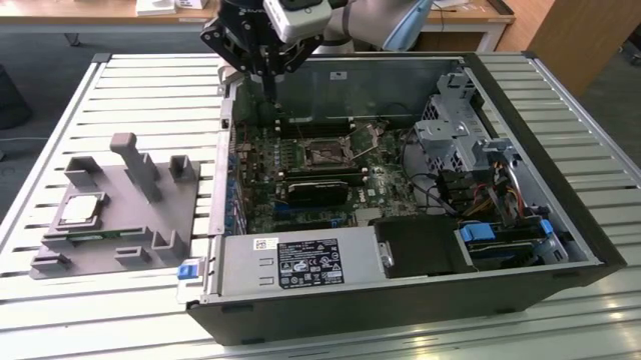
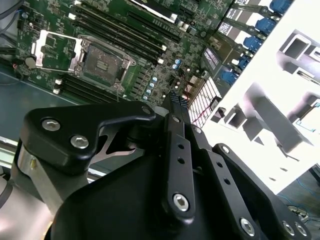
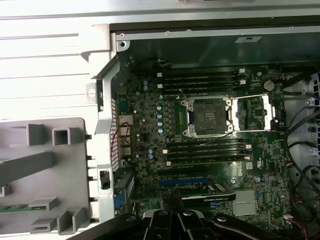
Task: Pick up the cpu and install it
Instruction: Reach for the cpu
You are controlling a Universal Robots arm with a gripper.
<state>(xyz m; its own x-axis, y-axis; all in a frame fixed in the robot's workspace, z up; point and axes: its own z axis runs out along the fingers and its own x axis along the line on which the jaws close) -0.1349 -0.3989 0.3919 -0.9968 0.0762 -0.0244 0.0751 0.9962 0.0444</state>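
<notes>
**Cpu on the holder, well apart from the empty gripper**

Exterior view: the gripper hangs over the far corner of the open case, with its fingers pressed together and nothing between them. The cpu lies flat on the grey holder on the bench. From the gripper it is toward the exterior view's left and toward the near edge, well apart, with the case wall between them. The cpu is square, so it has no long axis; its shiny top faces up. The socket is much nearer to the gripper than the cpu is.

Second wrist view: the gripper points down at the board edge, fingers together. The socket looks empty, with its frame lifted. The holder is very bright here, and I cannot make out the cpu on it.

First wrist view: the gripper is above the board. The socket is open, and the holder lies outside the case wall.
</notes>
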